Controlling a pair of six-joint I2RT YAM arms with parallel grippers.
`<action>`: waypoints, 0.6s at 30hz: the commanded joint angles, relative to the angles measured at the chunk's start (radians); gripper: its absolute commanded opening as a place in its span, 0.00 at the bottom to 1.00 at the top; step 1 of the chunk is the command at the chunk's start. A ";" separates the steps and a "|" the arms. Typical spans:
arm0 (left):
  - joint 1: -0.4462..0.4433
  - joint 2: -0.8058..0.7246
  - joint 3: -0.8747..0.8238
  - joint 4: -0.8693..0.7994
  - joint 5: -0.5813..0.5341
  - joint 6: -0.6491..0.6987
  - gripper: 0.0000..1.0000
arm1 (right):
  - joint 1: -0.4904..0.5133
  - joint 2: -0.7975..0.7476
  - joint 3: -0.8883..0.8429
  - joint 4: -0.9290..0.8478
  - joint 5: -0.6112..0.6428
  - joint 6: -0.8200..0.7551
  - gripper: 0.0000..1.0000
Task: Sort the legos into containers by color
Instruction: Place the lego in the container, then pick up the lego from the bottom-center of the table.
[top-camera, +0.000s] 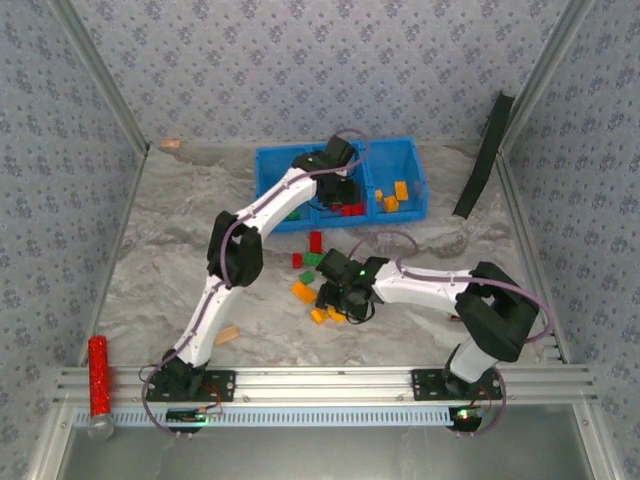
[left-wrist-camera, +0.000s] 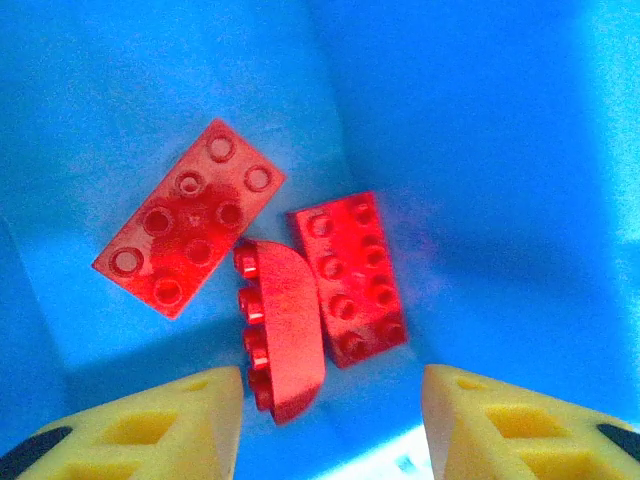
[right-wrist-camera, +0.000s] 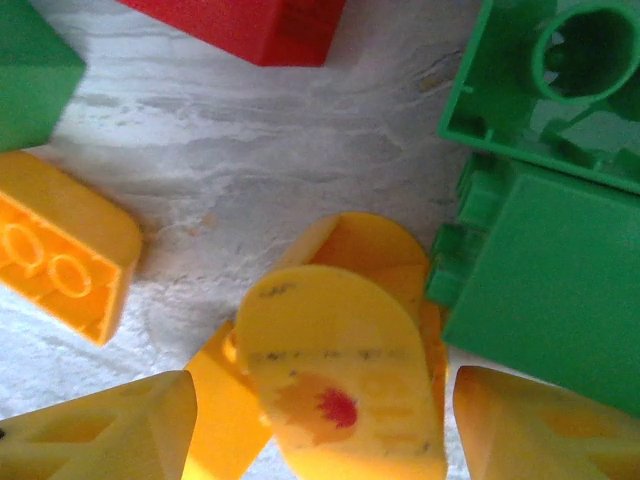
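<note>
Three red legos (left-wrist-camera: 285, 330) lie just beyond the spread, empty left gripper (left-wrist-camera: 330, 392).

Blue-grey floral paper covers all three walls (top-camera: 300, 60), lit soft and even. Down below there's a marbled grey-white tabletop (top-camera: 150, 260), aluminium rails (top-camera: 330, 385) run along its near edge, and a black strip (top-camera: 485, 155) leans against the right wall.

Green bricks (right-wrist-camera: 545, 300) crowd one side of the rounded yellow brick (right-wrist-camera: 340, 390); bare table (right-wrist-camera: 260, 170) lies open just beyond it.
</note>
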 joint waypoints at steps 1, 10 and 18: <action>0.007 -0.132 -0.006 -0.007 0.043 0.022 0.50 | -0.004 0.038 0.015 -0.019 -0.020 -0.032 0.65; 0.032 -0.367 -0.154 0.014 0.076 0.045 0.50 | -0.002 0.075 0.004 -0.055 -0.017 -0.078 0.52; 0.060 -0.625 -0.465 0.008 0.011 0.097 0.51 | 0.010 -0.053 -0.029 -0.050 0.042 -0.172 0.38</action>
